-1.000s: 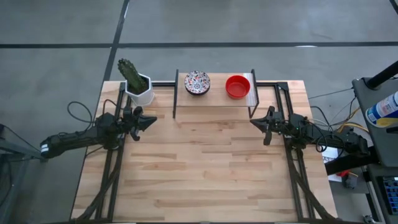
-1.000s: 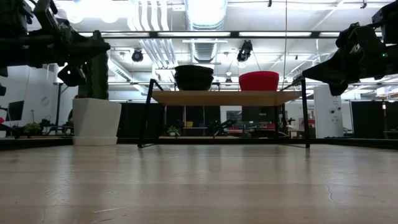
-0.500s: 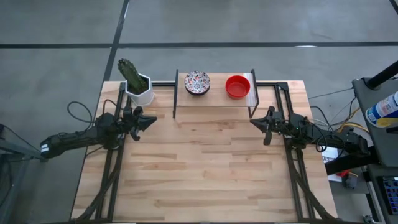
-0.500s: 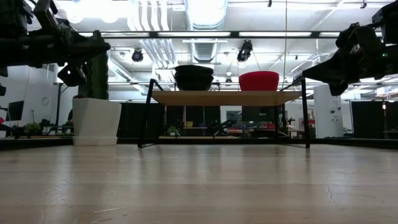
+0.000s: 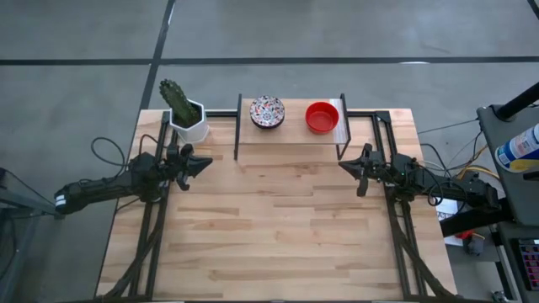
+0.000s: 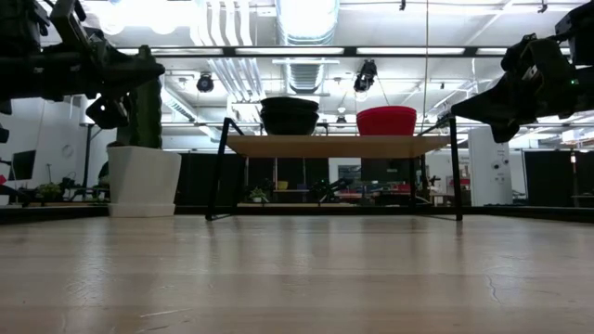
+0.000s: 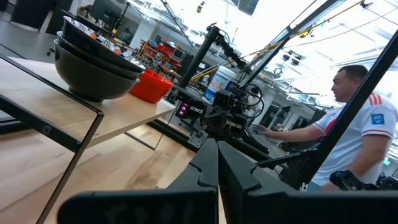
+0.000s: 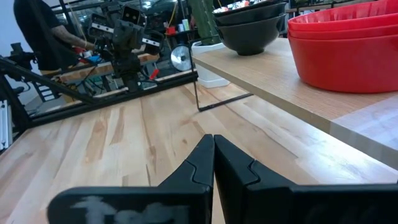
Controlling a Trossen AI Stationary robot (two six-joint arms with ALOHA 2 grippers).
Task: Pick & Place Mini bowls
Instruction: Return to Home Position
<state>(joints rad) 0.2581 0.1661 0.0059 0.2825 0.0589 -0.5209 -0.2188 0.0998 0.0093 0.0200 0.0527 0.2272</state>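
Observation:
A stack of floral mini bowls point(image 5: 267, 111) and a stack of red mini bowls point(image 5: 322, 117) sit on their bases on a small raised wooden shelf point(image 5: 289, 135) at the table's far edge. In the low view the floral stack point(image 6: 290, 115) looks dark and the red stack point(image 6: 386, 121) sits to its right. My left gripper point(image 5: 205, 162) hovers shut, left of the shelf's near corner. My right gripper point(image 5: 344, 165) hovers shut by the shelf's right near corner. Both show shut in the wrist views, left point(image 7: 217, 163) and right point(image 8: 213, 155). The wrist views show the floral stack point(image 7: 93, 65) point(image 8: 249, 25) and the red stack point(image 7: 150, 85) point(image 8: 345, 43).
A white hexagonal cactus pot point(image 5: 189, 122) stands at the table's far left, beside the shelf. Black frame rails point(image 5: 152, 219) run along both table sides. Wide bare wood point(image 5: 278, 227) lies near of the shelf. A person point(image 7: 357, 130) sits beyond the table's right side.

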